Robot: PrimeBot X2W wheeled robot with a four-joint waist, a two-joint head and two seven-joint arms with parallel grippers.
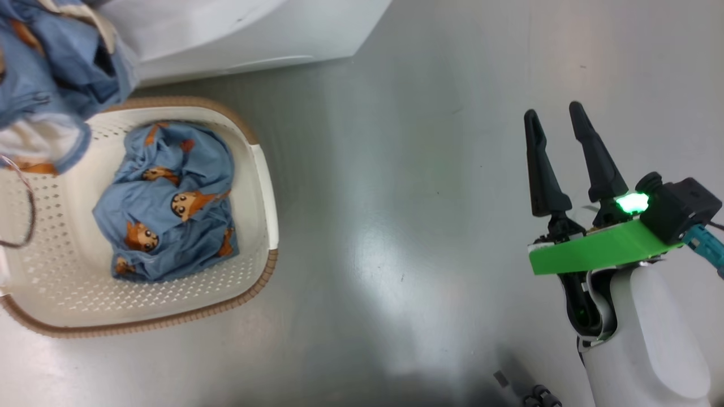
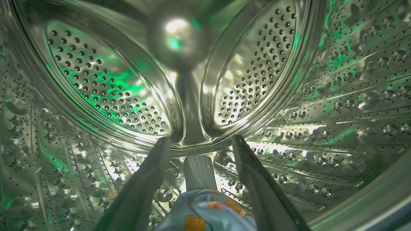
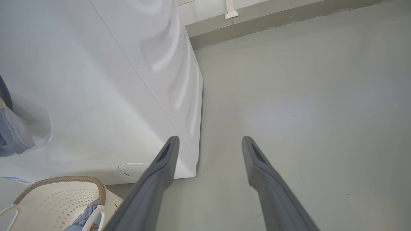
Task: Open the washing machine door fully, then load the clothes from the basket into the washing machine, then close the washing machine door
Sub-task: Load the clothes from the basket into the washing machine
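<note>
I'm hovering the left gripper, spread, inside the drum; clothes between its fingers could be snagging on withdrawal. Right gripper idling, spread.

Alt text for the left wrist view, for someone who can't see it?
The open left gripper reaches inside the washing machine's perforated steel drum, lit green in places. A light blue garment with orange print sits at the bottom edge between its fingers.
</note>
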